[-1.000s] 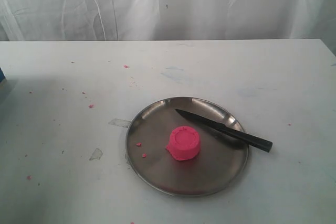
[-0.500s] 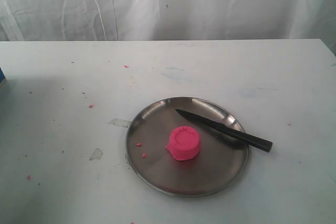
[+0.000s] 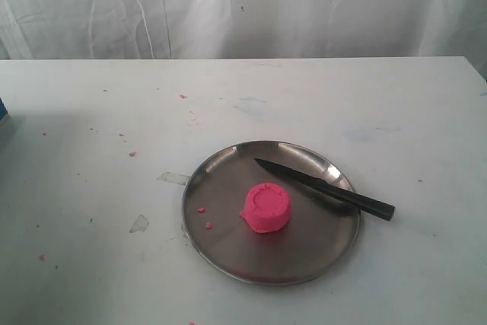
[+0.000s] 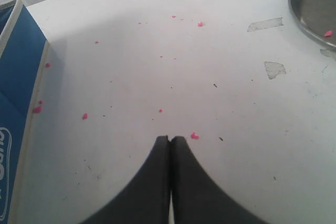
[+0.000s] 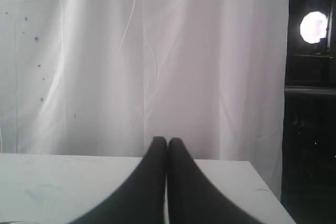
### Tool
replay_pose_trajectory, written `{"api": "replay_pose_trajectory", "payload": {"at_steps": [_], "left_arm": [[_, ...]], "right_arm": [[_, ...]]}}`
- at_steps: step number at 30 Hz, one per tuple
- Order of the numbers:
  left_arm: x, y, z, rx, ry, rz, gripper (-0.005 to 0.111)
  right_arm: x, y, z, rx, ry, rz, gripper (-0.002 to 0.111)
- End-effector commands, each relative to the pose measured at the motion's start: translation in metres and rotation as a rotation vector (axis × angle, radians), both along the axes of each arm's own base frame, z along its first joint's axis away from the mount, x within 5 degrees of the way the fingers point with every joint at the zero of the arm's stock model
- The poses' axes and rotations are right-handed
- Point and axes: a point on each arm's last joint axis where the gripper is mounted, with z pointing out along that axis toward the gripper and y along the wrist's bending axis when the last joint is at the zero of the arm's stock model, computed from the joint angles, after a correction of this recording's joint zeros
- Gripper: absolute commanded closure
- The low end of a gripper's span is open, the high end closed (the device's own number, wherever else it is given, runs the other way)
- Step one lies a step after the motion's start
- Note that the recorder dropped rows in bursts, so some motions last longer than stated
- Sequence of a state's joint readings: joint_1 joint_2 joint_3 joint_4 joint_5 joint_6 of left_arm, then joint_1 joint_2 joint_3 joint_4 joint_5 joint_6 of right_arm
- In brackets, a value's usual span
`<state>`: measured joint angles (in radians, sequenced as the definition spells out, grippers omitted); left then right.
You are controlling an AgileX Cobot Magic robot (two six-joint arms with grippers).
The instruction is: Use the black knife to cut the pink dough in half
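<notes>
The pink dough (image 3: 266,208), a round puck with a ringed top, sits whole in the middle of a steel plate (image 3: 228,253). The black knife (image 3: 327,189) lies across the plate's right side, its tip pointing inward and its handle over the rim. Neither gripper shows in the exterior view. My left gripper (image 4: 170,139) is shut with nothing in it, above bare white table with the plate's rim (image 4: 300,19) off at the frame's corner. My right gripper (image 5: 167,141) is shut and empty too, facing the white curtain.
Tiny pink crumbs (image 3: 132,153) dot the white table and the plate. Two scraps of clear tape (image 3: 139,224) lie left of the plate. A blue box (image 4: 16,103) stands by the left gripper. A white curtain (image 3: 243,5) hangs behind the table's far edge.
</notes>
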<state>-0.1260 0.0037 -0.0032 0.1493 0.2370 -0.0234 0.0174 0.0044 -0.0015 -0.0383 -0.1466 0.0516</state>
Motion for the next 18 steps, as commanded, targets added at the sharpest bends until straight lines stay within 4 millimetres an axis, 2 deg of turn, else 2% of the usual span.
{"api": "replay_pose_trajectory", "payload": {"at_steps": [1,5,18], "left_arm": [[-0.0001,0.0002,-0.0008,-0.004,-0.002,0.005,0.107],[-0.0001,0.0002,-0.0008,-0.004,-0.002,0.005,0.107],[-0.0001,0.0002,-0.0008,-0.004,-0.002,0.005,0.107]], "right_arm": [[0.0001,-0.0005,-0.0021,0.013,0.018,-0.005,0.108],[0.0011,-0.0007,-0.0075,0.012,0.079,-0.008,0.108],[0.0010,-0.0007,-0.0070,0.012,0.072,-0.008,0.108]]}}
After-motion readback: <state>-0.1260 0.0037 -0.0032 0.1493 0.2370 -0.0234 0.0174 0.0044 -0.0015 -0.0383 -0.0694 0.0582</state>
